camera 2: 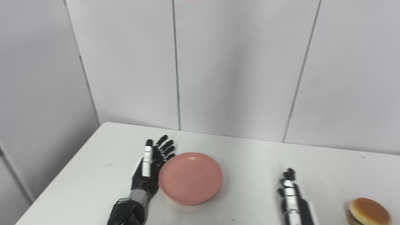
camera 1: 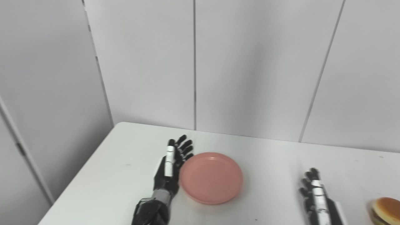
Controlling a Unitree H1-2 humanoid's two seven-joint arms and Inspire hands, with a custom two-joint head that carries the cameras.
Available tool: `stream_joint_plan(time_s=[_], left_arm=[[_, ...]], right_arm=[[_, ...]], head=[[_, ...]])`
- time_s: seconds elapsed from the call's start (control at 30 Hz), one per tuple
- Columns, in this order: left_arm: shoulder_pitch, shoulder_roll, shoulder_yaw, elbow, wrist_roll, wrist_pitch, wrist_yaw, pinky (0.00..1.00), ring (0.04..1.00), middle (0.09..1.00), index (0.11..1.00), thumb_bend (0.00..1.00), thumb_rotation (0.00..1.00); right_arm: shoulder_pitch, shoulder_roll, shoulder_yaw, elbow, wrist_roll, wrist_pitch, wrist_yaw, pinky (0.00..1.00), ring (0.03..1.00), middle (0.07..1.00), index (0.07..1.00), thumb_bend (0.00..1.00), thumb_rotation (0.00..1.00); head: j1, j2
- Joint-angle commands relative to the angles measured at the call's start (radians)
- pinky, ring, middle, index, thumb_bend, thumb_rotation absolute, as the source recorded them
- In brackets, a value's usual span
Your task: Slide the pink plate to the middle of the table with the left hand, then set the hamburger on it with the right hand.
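My left hand (camera 1: 171,168) stands on edge with its fingers spread and straight, holding nothing, its palm side against the left rim of the round pink plastic plate (camera 1: 211,177). I keep it flat and upright like that because a broad side makes a good pusher: the plate needs only to slide across the white bench (camera 1: 103,175), not to be lifted. The plate lies a little left of the bench's middle, so I judge the push is under way or close to finished.

My right hand (camera 1: 314,195) waits low on the right, well apart from the plate, fingers extended and apart, empty. It is parked just beside the toy hamburger with a tan bun (camera 1: 387,211), which sits at the near right corner, partly cut off by the picture's edge. That nearness should make its reach short once the plate is placed.
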Motion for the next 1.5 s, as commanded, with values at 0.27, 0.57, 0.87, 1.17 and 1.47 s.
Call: stream_joint_plan(time_s=[0.27,0.57,0.87,1.17,1.47], left_arm=[[0.068,-0.079,-0.068,-0.003,0.035,-0.007,-0.013,0.90,0.894,0.876,0.884,0.74,0.99],[0.112,-0.115,-0.108,-0.079,0.097,0.025,0.029,0.91,0.909,0.896,0.901,0.73,1.00],[0.163,-0.129,-0.134,-0.144,0.052,0.068,-0.037,0.93,0.946,0.947,0.946,0.73,0.98],[0.178,-0.137,-0.144,-0.150,0.059,0.076,-0.045,0.97,0.960,0.955,0.957,0.74,0.98],[0.158,-0.153,-0.146,-0.069,0.109,-0.019,-0.001,0.99,0.981,0.992,0.988,0.73,0.99]], right_arm=[[-0.029,0.055,0.010,-0.054,-0.008,-0.019,-0.022,1.00,1.000,0.989,0.999,0.53,0.82],[-0.035,0.062,0.034,-0.051,-0.047,-0.016,-0.031,1.00,0.992,0.995,1.000,0.55,0.85],[-0.043,0.075,0.049,-0.029,-0.082,-0.038,-0.042,1.00,0.978,0.979,0.993,0.59,0.84],[-0.055,0.049,0.046,-0.027,-0.072,-0.057,-0.018,1.00,0.999,0.999,1.000,0.60,0.85],[-0.120,-0.124,0.043,-0.042,-0.154,-0.054,0.039,1.00,0.965,0.930,0.939,0.72,0.75]], head=[[-0.114,0.023],[-0.199,0.035],[-0.234,0.027],[-0.239,0.019],[-0.234,0.005]])
